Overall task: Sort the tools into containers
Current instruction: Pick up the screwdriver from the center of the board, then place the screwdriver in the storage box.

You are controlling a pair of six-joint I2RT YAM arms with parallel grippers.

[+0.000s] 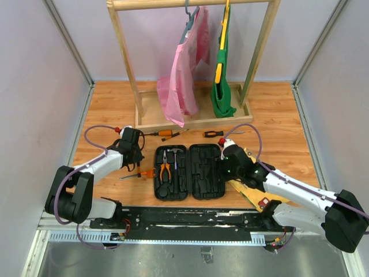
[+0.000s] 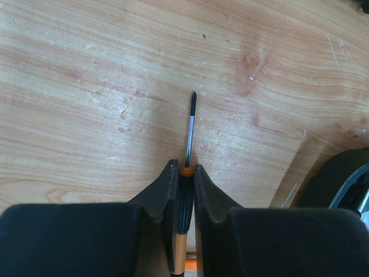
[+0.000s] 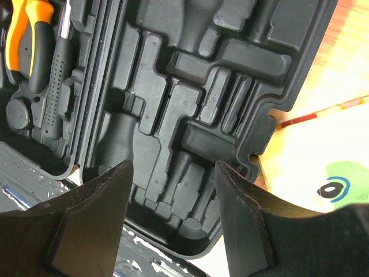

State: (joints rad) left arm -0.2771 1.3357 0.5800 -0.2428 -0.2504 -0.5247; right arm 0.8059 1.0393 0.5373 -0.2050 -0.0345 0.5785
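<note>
Left gripper (image 2: 184,173): clamped on screwdriver (image 2: 189,130) handle, shaft pointing straight ahead.
Right gripper (image 3: 173,167): fingers apart, just above tool case (image 3: 190,86).
Pliers (image 3: 26,29): slotted in case half left of right gripper.

Black case (image 1: 206,173), orange-and-black screwdriver (image 2: 184,199), orange-handled pliers (image 1: 165,168), yellow board (image 3: 305,156)

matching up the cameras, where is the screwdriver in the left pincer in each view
Top external: the screwdriver is centre-left, just left of the black tool case.
Left wrist: bottom centre, handle clamped in the left pincer, tip pointing up the frame.
Right wrist: not in it.
Shared landmark: the tool case, mid-frame from above and filling the right wrist view; the wooden table shows in all three.
</note>
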